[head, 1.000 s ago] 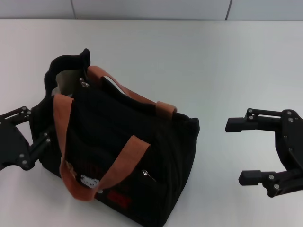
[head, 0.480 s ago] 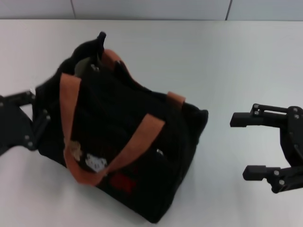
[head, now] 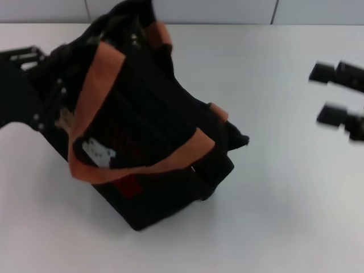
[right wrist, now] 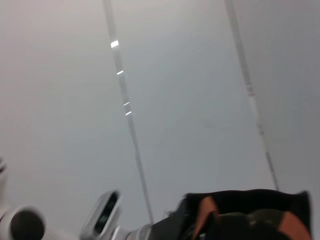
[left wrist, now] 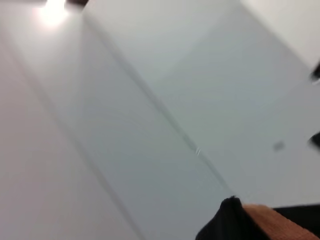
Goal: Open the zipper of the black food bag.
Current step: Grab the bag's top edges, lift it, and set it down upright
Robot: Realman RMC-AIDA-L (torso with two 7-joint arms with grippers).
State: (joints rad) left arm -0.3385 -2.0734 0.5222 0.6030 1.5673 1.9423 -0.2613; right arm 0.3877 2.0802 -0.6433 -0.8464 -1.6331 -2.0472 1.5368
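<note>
Boxy black fabric food bag [head: 142, 131] with orange-brown handles sits tilted, table's left; zipper mouth faces up-left. Left gripper [head: 23, 91] touches it, grip unclear; right gripper [head: 341, 96] well apart, spread, empty.

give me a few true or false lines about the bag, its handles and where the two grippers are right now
1. The black bag has orange-brown handles. True.
2. The right gripper is touching the bag. False: it is off to the right over bare table, apart from the bag.
3. The left gripper is at the bag's left end. True.
4. A white patch and a red label show on the bag's side. True.
5. The bag lies flat and folded. False: it is boxy and tilted, its left end raised.
6. A bowl stands beside the bag. False: no bowl is in view.
</note>
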